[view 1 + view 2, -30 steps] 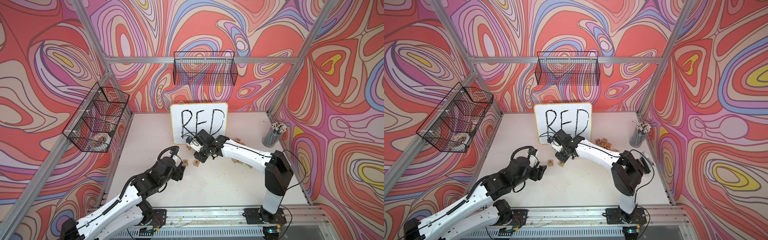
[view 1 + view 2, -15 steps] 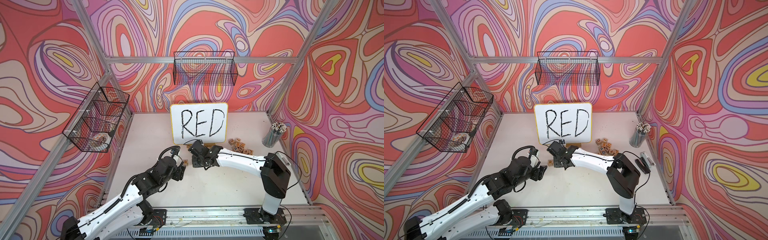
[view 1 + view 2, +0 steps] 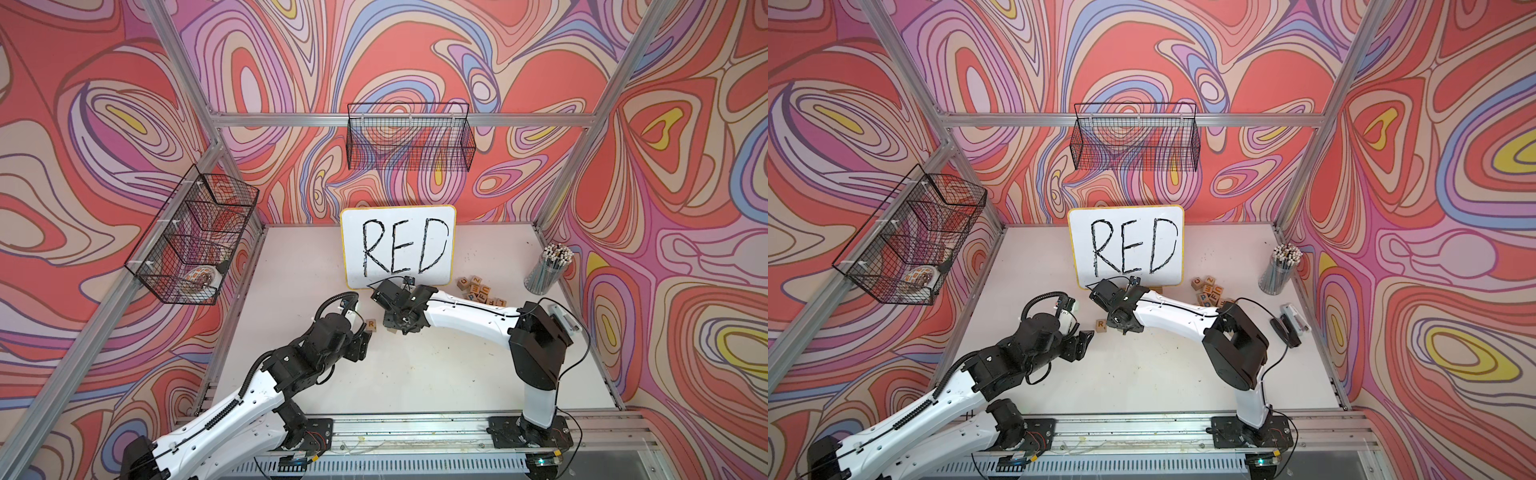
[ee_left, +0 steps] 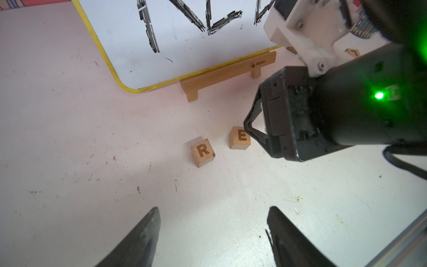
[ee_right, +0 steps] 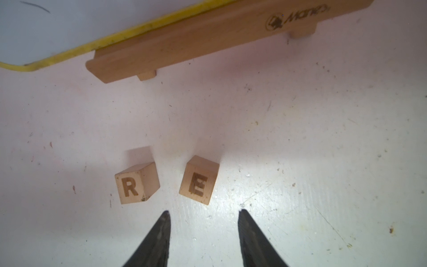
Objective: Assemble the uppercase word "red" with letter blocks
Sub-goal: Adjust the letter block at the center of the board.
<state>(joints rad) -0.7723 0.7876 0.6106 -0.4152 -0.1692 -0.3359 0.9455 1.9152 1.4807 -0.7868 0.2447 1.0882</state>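
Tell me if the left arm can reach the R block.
Probably yes: the R block lies on bare table ahead of the open left gripper, nothing between. The right gripper sits close by the E block, so approach carefully.

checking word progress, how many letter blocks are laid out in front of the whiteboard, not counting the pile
2. The R block lies before the wooden stand; the E block sits beside it, not touching, slightly turned. Wrist views show no others there.

E block [image 4: 239,139] corner behind right end effector [image 5: 203,210]
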